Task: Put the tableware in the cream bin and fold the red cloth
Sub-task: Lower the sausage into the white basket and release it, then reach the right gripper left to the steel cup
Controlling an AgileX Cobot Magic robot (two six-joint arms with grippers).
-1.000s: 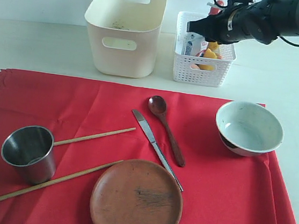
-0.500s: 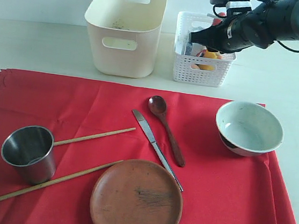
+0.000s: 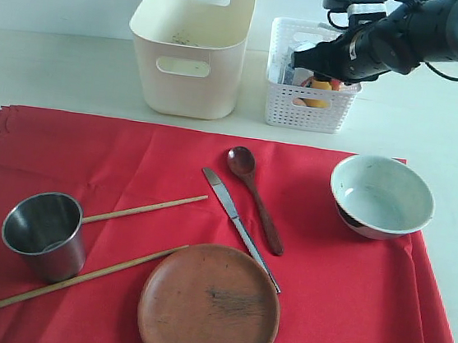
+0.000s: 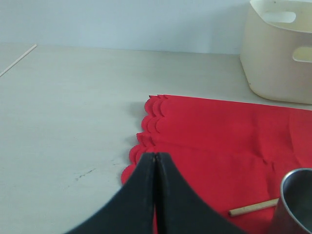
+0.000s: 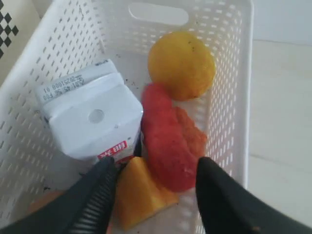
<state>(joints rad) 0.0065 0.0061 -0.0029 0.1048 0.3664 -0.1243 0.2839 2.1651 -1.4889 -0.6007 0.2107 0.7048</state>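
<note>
right gripper (image 5: 153, 170): jaws apart with nothing clamped between them; it hangs over the white lattice basket (image 3: 310, 114), which is not the task's container
basket contents: milk carton (image 5: 90, 117), lemon (image 5: 181, 64), a red food piece (image 5: 165, 141) and an orange wedge (image 5: 139, 192); these are food, so they likely belong there and are not tableware
left gripper (image 4: 155, 157): fingers pressed together and empty; it hovers by the scalloped edge of the red cloth (image 3: 347, 301), probably parked until the cloth is free
cream bin (image 3: 184, 92): stands on the table (image 3: 58, 69) behind the cloth, just beside the basket; no tableware shows inside it
tableware: all of it lies on the cloth; bowl (image 3: 382, 197) near the right edge; steel cup (image 3: 44, 233) upright at the left; brown plate (image 3: 209, 306) at the front
small pieces: spoon (image 3: 255, 198) and knife (image 3: 236, 222) lie side by side in the middle, the knife's end touching the plate's rim; two chopsticks (image 3: 142, 209) lie beside the cup, one end reaching the plate
in the way: every piece rests on the cloth, so folding looks impossible until they are cleared; the basket stands close to the bin and could be bumped
judgement: the tableware step appears not yet begun; the bowl is nearest the right arm and looks the easiest first pick
</note>
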